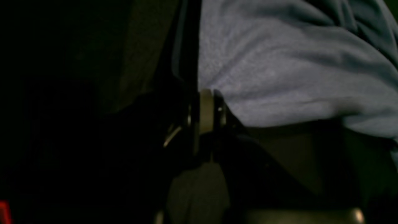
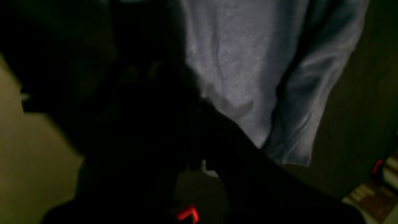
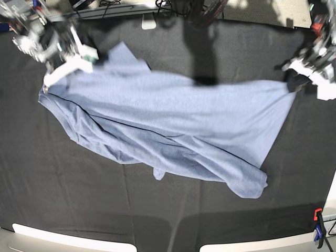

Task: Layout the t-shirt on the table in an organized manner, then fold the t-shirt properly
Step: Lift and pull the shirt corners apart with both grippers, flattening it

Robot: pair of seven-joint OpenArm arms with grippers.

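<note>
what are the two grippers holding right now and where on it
Both grip the t-shirt: the right gripper at its upper corner on the base view's left, the left gripper at the opposite upper corner.

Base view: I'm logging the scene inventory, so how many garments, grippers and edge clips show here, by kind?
Light blue-grey cotton t-shirt, spread between the arms: 1
Robot grippers, left gripper and right gripper, each at a shirt end: 2
Orange-and-blue clip on the black cloth table edge: 1
Total: 4
</note>
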